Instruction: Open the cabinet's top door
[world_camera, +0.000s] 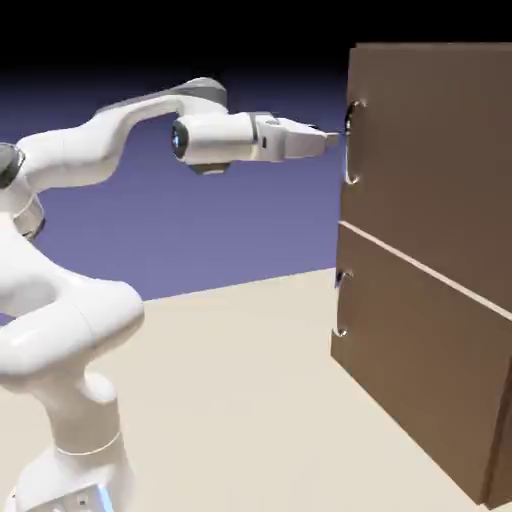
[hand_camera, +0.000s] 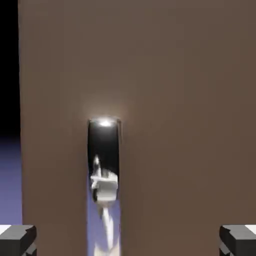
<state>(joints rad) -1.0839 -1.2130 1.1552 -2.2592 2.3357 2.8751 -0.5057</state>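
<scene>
Grey fingertips (hand_camera: 18, 239) sit wide apart at the hand view's lower corners, with nothing between them: the gripper (world_camera: 328, 140) is fully open and empty. It points level at the cabinet (world_camera: 440, 260), just short of the top door (world_camera: 430, 150). Straight ahead, the silver handle (hand_camera: 104, 165) stands upright on the door, near its left edge in the hand view and left of the midpoint between the tips. Its long axis runs vertically, so I judge the fingers should shift left to straddle the bar.
</scene>
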